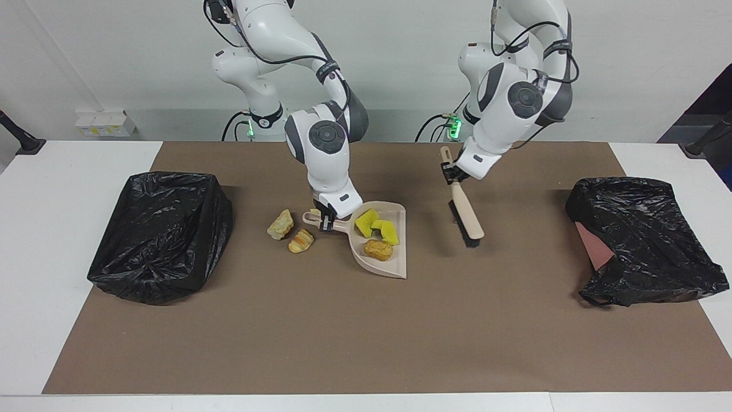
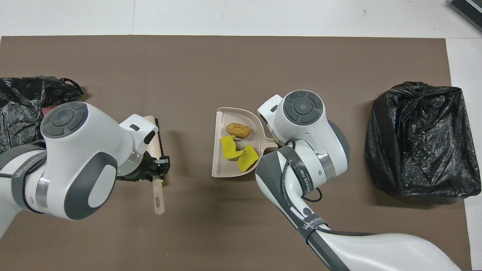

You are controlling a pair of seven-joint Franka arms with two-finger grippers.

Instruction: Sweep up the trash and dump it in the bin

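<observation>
1. Right pincer point(image 1: 327, 222): clamped on the handle of the beige plastic dustpan point(image 1: 394, 264), pan resting on the brown mat point(image 1: 354, 332) of the desk.
2. In the pan: two bright yellow sponge chunks point(image 1: 377, 226) and one tan bread-like lump point(image 1: 378, 249).
3. Beside the handle, toward the right arm's end: two more tan lumps point(image 1: 290, 232) on the mat.
4. Left pincer point(image 1: 452, 174): closed on the beige black-bristled brush point(image 1: 468, 220), held over the mat between pan and crumpled black bag point(image 1: 646, 240).

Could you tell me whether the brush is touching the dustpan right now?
Apart. The facing view shows bare brown mat between the brush, held by the left gripper, and the dustpan; the overhead view shows the same gap.
</observation>
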